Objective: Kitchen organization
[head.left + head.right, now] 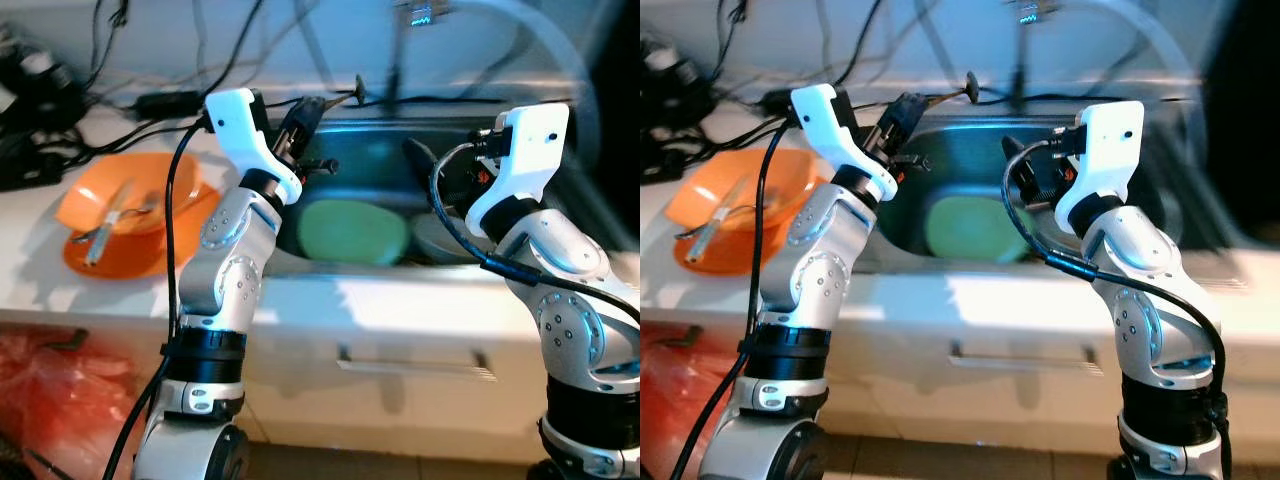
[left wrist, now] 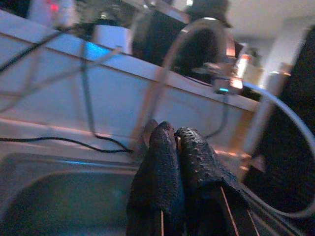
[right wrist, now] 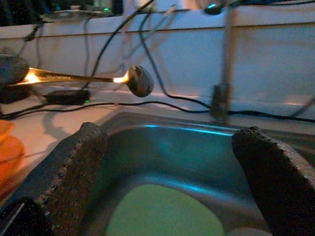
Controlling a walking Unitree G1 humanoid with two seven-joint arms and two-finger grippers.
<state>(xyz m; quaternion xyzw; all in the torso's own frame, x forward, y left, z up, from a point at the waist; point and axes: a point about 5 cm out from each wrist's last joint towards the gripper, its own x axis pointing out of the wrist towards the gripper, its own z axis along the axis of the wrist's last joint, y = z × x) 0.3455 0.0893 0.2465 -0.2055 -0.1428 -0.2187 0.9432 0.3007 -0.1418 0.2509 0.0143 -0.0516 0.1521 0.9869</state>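
Along a white kitchen counter [image 1: 420,305] sits a stainless steel sink basin [image 1: 375,165], and both silver arms reach over it. Inside the basin lies a pale green oval plate [image 1: 353,232], below and between the fingers of the right gripper [image 3: 172,162]. Those two black fingers [image 3: 74,172] stand wide apart, holding nothing, above the right part of the basin. The left gripper [image 2: 176,142] hovers over the basin's left rear corner, its fingers pressed together on the handle of a slim metal spoon [image 3: 134,80]; the spoon's bowl juts out beyond the fingertips towards the back wall. Well away from the fingers on the robot's left, an orange plastic bowl [image 1: 128,200] rests on an orange plate [image 1: 115,255], with metal cutlery [image 1: 110,222] lying in it.
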